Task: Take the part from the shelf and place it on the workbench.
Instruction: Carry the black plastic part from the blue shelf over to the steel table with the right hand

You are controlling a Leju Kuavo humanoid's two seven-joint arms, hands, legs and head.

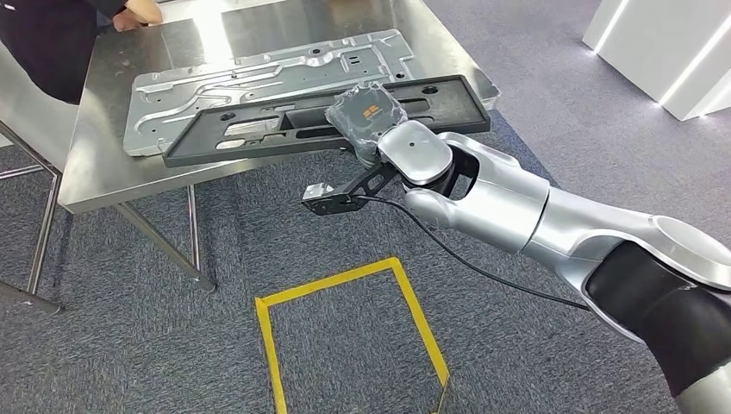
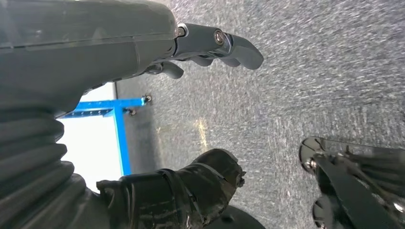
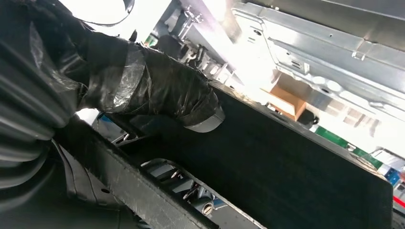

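A silver robot arm reaches in from the lower right of the head view toward a steel tabletop (image 1: 103, 172). Its right hand (image 1: 366, 116), wrapped in dark film, grips a long black plastic part (image 1: 259, 129) near that part's middle. In the right wrist view the covered thumb (image 3: 157, 95) lies curled over the part's upper face, so the hand is closed on the part.

The part lies along the tabletop's near edge, its long axis running left to right, with most of its length over the steel and its front rim at or just past the edge. Whether it rests fully on the surface cannot be told. Just behind it, touching or overlapping, lies a large grey metal panel (image 1: 267, 73), also lengthwise.

The left hand (image 2: 210, 43) hangs over grey carpet, fingers loosely apart and holding nothing. A person's arm (image 1: 138, 13) rests at the far left corner. A yellow tape rectangle (image 1: 345, 280) marks the floor. A brown cardboard box appears in the background of the right wrist view.

The placing looks nearly finished; releasing likely comes next.
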